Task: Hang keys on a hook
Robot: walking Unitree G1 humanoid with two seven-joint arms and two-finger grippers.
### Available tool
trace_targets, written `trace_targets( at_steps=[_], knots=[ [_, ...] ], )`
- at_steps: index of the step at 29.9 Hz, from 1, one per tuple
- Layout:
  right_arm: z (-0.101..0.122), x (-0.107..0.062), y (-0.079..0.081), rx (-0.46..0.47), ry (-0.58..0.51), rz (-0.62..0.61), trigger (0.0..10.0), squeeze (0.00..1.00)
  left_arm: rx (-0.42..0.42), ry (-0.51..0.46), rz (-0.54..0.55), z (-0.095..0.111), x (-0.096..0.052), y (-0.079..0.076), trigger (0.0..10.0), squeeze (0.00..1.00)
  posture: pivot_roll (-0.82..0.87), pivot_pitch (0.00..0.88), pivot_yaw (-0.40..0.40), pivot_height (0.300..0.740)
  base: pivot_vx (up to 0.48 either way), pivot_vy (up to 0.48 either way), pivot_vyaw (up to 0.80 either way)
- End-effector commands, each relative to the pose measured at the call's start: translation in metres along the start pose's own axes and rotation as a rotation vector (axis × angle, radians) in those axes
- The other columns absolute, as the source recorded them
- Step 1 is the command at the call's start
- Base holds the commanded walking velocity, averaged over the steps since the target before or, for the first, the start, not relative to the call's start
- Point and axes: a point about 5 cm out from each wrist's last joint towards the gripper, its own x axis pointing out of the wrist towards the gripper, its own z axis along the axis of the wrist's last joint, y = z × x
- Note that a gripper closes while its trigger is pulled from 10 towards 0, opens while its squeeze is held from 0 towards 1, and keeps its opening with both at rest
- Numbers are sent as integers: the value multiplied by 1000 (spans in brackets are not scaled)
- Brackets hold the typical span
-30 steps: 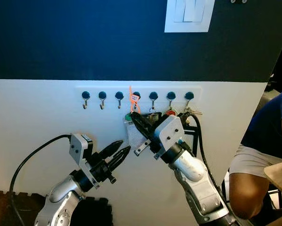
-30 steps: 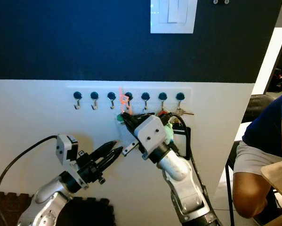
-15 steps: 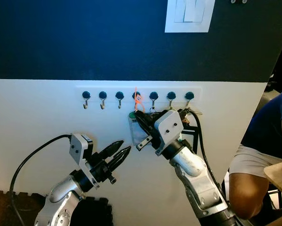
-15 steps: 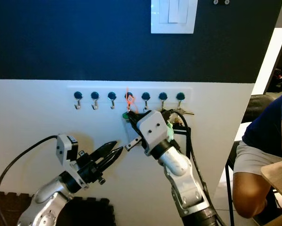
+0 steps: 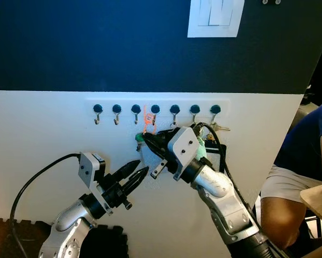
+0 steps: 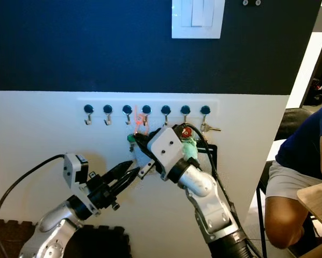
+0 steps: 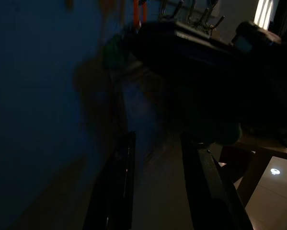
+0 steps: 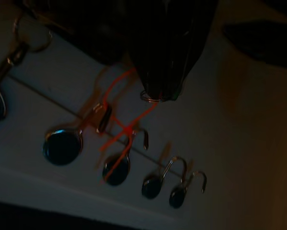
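While the right gripper point(image 5: 148, 141), clamped on the keys point(image 8: 153, 97), sits at the hook's point(image 5: 155, 110) seven o'clock, the orange loop point(image 5: 148, 119) could miss

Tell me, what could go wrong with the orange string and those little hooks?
1. The right hand pinches the keys by their ring, and the thin orange loop flops loosely between two hooks, so it might miss them.
2. The hooks sit close together, so the loop could snag the wrong one.
3. A person sits close by the right arm, which could bump them.
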Motion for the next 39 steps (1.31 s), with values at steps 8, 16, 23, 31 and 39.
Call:
trace_targets(
  at_steps=[8,16,23,31,39],
  knots=[
    [-11,-2,17,31,68,121,10000,0,32,19,-3,2,-4,2,10000,0,38,22,2,740,0,0,0],
    [-19,-11,21,42,115,148,10000,0,31,18,-2,3,-3,1,10000,0,40,28,4,740,0,0,0],
    [-18,-13,16,50,107,104,10000,1000,30,15,-1,3,-2,2,10000,0,40,33,8,740,0,0,0],
    [-14,-14,4,8,76,-21,10000,0,32,8,12,4,-2,3,10000,0,42,34,3,740,0,0,0],
    [-21,-31,16,111,24,-52,10000,0,27,17,22,1,-4,3,10000,0,39,39,3,740,0,0,0]
  ],
)
